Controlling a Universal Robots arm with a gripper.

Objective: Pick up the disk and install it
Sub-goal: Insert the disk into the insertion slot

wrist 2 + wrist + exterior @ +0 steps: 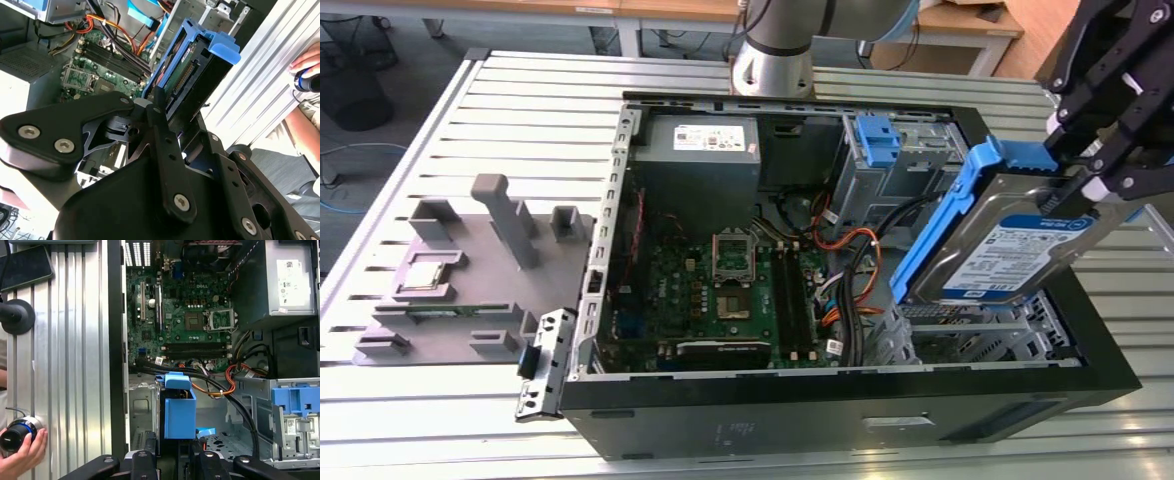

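- Black gripper (1087,185) was clamped on the silver, blue-framed, labelled disk (1007,250) — carrying step in hand.
- Disk hung tilted over the open black computer case (854,400), above its metal drive bay (974,335).
- Seating would demand squaring it to that bay.

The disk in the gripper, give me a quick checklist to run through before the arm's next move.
1. Disk in grip: ok, the gripper is shut on the disk.
2. Disk level with the bay: not ok, it hangs tilted above the drive cage.
3. Cage free inside: cannot tell, the disk hides part of it.
4. Cables clear: cannot tell, the black cables run close beside the cage.
5. Hand clear of the case: ok, in the first wrist view a person's hand is at the table, outside the case.
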